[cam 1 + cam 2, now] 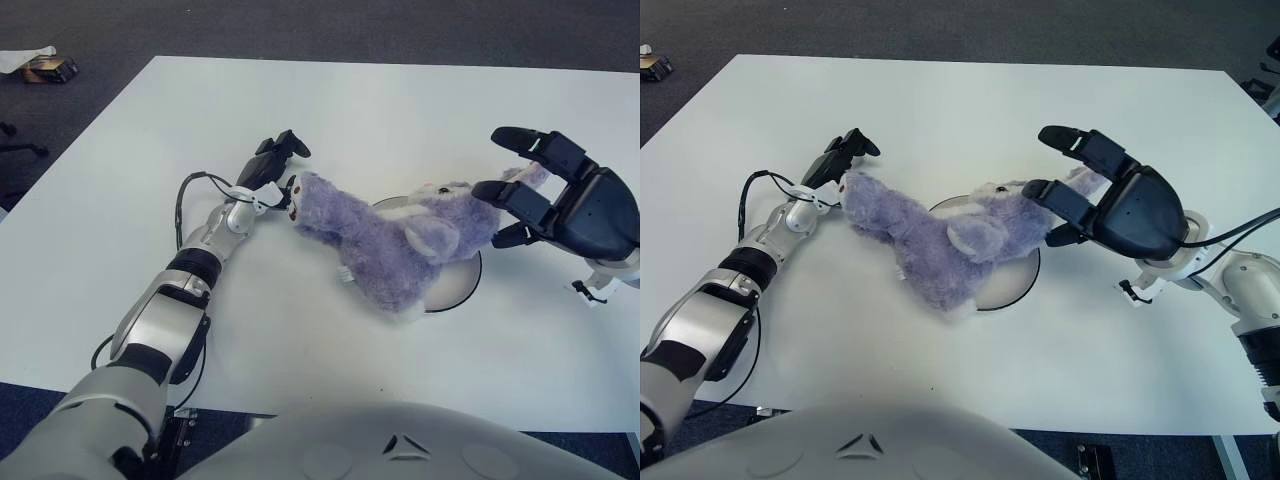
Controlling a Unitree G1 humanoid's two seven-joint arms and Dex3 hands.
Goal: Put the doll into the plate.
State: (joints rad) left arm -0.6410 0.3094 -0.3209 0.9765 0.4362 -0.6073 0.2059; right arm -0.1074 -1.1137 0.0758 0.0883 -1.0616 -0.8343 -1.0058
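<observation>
The right hand (1080,190) hangs at the far-right side of the plate (1015,290), fingers spread, touching the doll's (940,245) head; the left hand (840,160), fingers apparently curled at its left end; the doll lies half across the plate — mostly hanging off leftward — so centring remains.

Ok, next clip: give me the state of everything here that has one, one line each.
Purple plush doll: lying on its side, partly over the plate, partly on the table.
Plate: flat on the table, mostly covered by the doll.
Left hand: at the doll's left end, touching it; grip unclear.
Right hand: fingers spread, at the doll's right end, not closed on it.
</observation>
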